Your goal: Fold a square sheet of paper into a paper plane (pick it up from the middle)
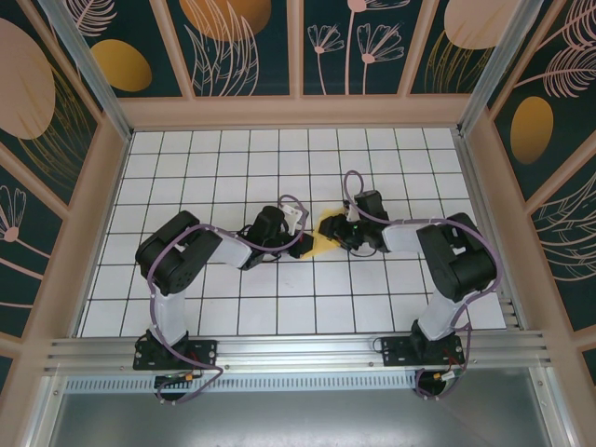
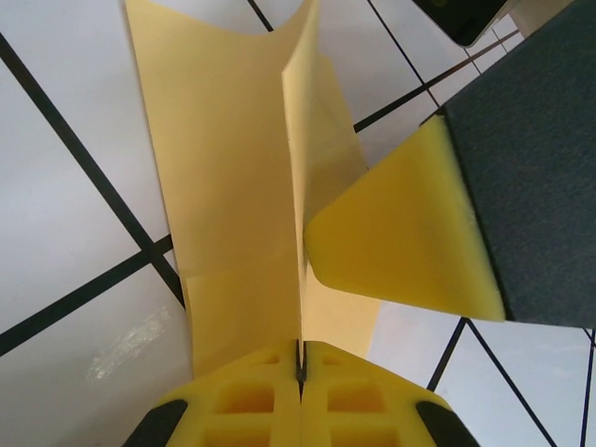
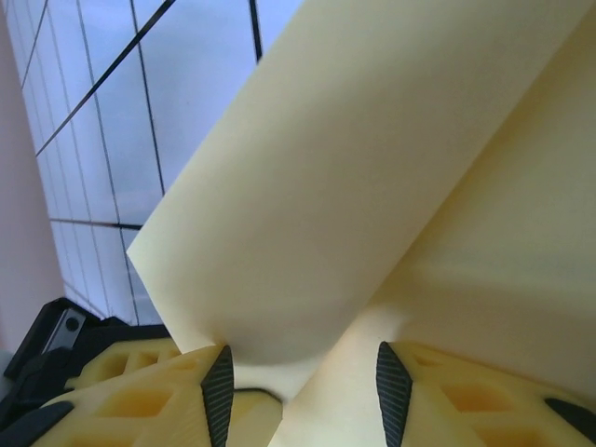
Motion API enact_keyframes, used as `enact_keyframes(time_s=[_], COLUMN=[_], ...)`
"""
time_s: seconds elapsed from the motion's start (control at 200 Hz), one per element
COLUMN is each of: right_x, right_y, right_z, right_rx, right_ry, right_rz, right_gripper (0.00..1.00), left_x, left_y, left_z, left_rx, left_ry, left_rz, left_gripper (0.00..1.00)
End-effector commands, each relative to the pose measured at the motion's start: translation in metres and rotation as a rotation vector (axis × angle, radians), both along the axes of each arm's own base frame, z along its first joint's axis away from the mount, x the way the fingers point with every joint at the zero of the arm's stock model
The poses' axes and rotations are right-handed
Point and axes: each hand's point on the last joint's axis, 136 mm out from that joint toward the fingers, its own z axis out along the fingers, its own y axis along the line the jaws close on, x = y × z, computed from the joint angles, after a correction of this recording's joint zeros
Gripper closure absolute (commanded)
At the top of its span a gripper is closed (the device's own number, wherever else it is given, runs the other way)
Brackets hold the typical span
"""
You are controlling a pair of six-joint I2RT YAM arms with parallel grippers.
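**White grid table, paper held between both claws**

White tiles of the table [image 1: 186,307] lie under both arms, which meet near its middle. Your sheet of paper [image 2: 233,186] is there, already creased, with one flap standing upright. That hold looks deliberate. The left gripper [image 2: 300,371] has its jaws fully closed on the crease, anchoring the fold line so the flaps can be worked. The right gripper [image 3: 305,396] faces it from the other side. Its jaws stand partly apart with a curled flap running between them, brushing one finger but, as I judge it, not clamped. From the left wrist you see one of its foam pads [image 2: 400,242] against the flap, likely to press it flat.
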Motion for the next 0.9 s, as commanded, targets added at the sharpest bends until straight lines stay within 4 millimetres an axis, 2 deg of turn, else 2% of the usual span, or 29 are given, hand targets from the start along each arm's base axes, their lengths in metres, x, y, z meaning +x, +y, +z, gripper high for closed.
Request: enact_keyframes(time_s=[0.0,0.155,0.385,0.49,0.585,0.896], right_x=[0.0,-0.004,-0.009,-0.012,-0.015,-0.024], right_y=[-0.009,-0.017,-0.03,-0.033,-0.033,-0.037], right_z=[-0.019,-0.033,-0.052,-0.058,-0.061,-0.075], right_rx=[-0.083,-0.134,-0.218,-0.234,-0.244,-0.297], right_ry=[0.052,0.108,0.188,0.213,0.227,0.279], right_rz=[-0.033,-0.07,-0.119,-0.124,-0.121,-0.076], right_gripper=[0.54,0.56,0.61,0.62,0.63,0.68], left_x=[-0.001,-0.002,-0.001,0.003,0.008,0.018], left_y=[-0.004,-0.001,0.013,0.021,0.027,0.029], left_z=[-0.004,-0.002,0.017,0.024,0.028,0.03], left_rx=[0.016,0.034,0.046,0.049,0.043,-0.054], left_ry=[0.008,0.016,0.005,0.013,0.032,0.132], left_rz=[-0.026,-0.018,0.054,0.12,0.186,0.324], left_gripper=[0.91,0.8,0.62,0.57,0.57,0.73])
